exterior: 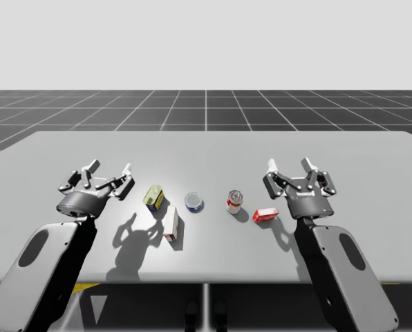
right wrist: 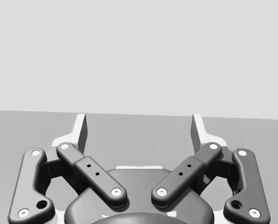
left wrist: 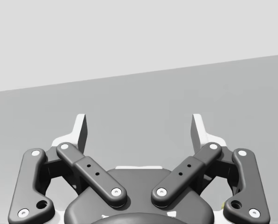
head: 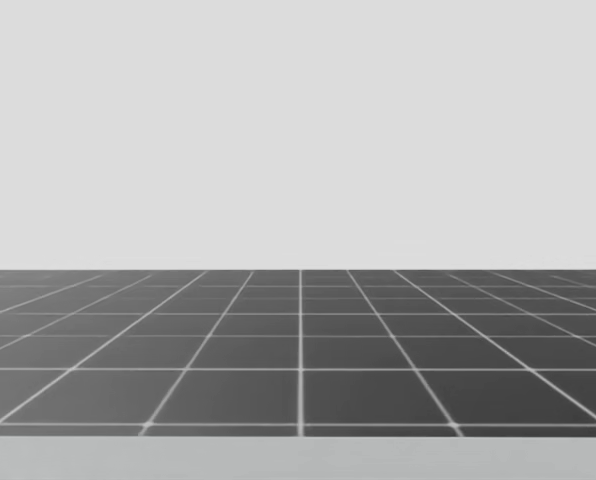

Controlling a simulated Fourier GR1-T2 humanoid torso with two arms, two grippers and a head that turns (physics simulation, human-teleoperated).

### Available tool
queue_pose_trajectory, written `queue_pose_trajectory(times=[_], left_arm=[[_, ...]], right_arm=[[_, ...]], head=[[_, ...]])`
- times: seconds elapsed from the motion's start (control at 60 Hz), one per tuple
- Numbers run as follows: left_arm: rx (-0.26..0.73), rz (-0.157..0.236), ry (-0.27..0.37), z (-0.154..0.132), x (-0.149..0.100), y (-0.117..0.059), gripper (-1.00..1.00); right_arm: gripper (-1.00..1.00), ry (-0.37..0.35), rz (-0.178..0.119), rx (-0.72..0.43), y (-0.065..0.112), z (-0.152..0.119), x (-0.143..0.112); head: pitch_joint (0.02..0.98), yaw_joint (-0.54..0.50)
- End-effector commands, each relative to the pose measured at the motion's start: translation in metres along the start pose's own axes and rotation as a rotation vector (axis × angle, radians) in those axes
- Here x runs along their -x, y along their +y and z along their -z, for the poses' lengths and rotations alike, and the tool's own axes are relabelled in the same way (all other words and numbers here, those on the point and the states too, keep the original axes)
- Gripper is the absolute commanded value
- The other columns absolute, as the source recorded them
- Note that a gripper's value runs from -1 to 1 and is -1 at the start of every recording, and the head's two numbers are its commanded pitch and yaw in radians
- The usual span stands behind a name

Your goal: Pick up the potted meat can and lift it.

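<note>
The potted meat can [exterior: 154,197], a small yellow-green and blue can with rounded corners, stands on the grey table [exterior: 206,149] left of centre. My left gripper [exterior: 109,168] hovers open to the can's left, a short gap away, with nothing between its fingers. My right gripper [exterior: 289,164] is open over the table's right part, far from the can. In the left wrist view my left gripper [left wrist: 139,128] has its fingers spread over bare table. The right wrist view shows my right gripper [right wrist: 139,128] spread the same way.
A white and red box [exterior: 171,223] lies just in front of the can. To the can's right stand a flat round blue can [exterior: 193,201], a red and white cylindrical can [exterior: 234,201] and a small red box [exterior: 265,214]. The dark gridded floor [head: 298,350] lies beyond the table.
</note>
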Motion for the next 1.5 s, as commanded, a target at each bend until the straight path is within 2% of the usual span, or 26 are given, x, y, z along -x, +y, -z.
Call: queue_pose_trajectory(times=[0.017, 0.05, 0.083, 0.133, 0.233, 0.333, 0.683, 0.8, 0.867, 1.017, 1.133, 1.317, 1.5], left_arm=[[0.001, 0.002, 0.0, -0.001, 0.0, 0.0, -1.0], [0.001, 0.003, -0.001, -0.001, 0.0, 0.0, -1.0], [-0.001, 0.005, -0.004, -0.001, 0.0, 0.0, -1.0], [-0.001, 0.005, -0.005, -0.001, 0.0, 0.0, -1.0], [-0.003, 0.005, -0.008, -0.002, -0.001, 0.0, -1.0], [-0.002, 0.005, -0.008, -0.002, -0.001, 0.0, -1.0], [0.002, 0.019, -0.003, -0.001, 0.0, -0.003, -1.0], [0.006, 0.028, -0.001, 0.0, 0.001, -0.004, -1.0], [0.007, 0.031, 0.001, 0.0, 0.001, -0.004, -1.0], [0.007, 0.039, 0.008, 0.0, 0.002, -0.005, -1.0], [0.01, 0.044, 0.012, 0.001, 0.003, -0.006, -1.0], [0.025, 0.042, 0.012, -0.001, 0.001, -0.008, -1.0], [0.102, 0.006, 0.018, -0.012, -0.011, -0.021, -1.0]], right_arm=[[-1.0, -0.017, -0.024, 0.029, -0.001, -0.003, 0.001], [-1.0, -0.024, -0.036, 0.006, -0.001, -0.004, 0.0], [-1.0, -0.026, -0.021, -0.014, -0.001, -0.003, -0.001], [-1.0, -0.027, -0.026, -0.008, -0.001, -0.003, -0.001], [-1.0, -0.023, -0.017, -0.006, -0.001, -0.002, -0.002], [-1.0, -0.023, -0.015, 0.001, -0.001, -0.002, -0.002], [-1.0, -0.015, -0.018, 0.004, -0.003, -0.001, -0.002], [-1.0, -0.007, -0.016, 0.001, -0.004, -0.001, -0.002], [-1.0, 0.0, -0.012, -0.001, -0.004, -0.001, -0.003], [-1.0, 0.014, -0.002, -0.01, -0.005, -0.002, -0.003], [-1.0, 0.027, 0.001, -0.02, -0.003, -0.003, -0.003], [-1.0, 0.037, -0.004, -0.025, 0.0, -0.002, -0.002], [-1.0, 0.039, -0.006, -0.024, 0.0, -0.002, -0.001]], head=[[0.082, 0.0], [0.083, 0.0], [0.086, 0.0], [0.091, 0.0], [0.116, 0.01], [0.178, 0.02], [0.497, 0.05], [0.598, 0.09], [0.625, 0.11], [0.729, 0.21], [0.779, 0.28], [0.802, 0.32], [0.795, 0.31]])
